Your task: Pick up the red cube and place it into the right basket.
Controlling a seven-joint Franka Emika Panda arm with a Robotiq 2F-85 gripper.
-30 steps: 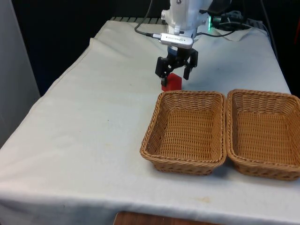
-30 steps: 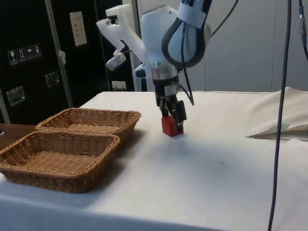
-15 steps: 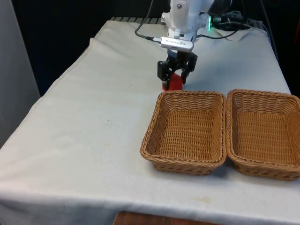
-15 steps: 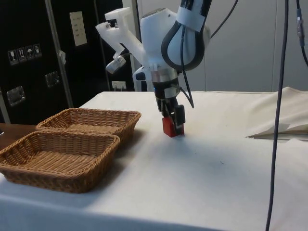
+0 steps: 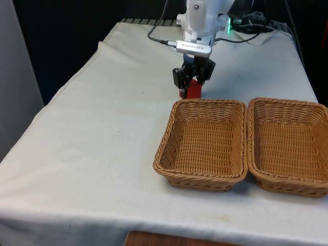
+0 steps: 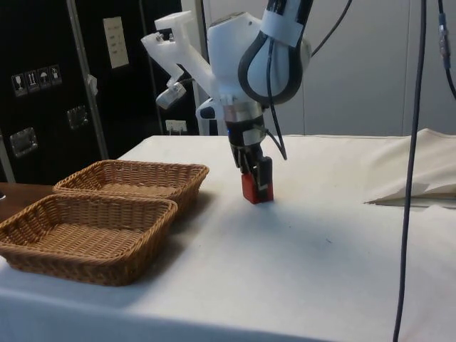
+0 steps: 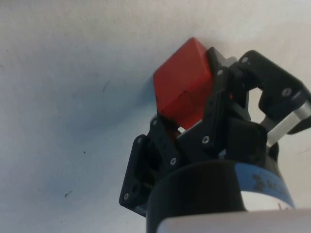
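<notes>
While claw (image 5: pixel 191 85) grips red cube (image 5: pixel 191 90) | baskets (image 5: pixel 205 143) near, front.

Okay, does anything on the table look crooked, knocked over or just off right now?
Nothing stands out. The red cube sits between the end effector fingers on the white cloth, just behind the left basket. Both that and the right basket stand upright, side by side, with nothing in them.
</notes>
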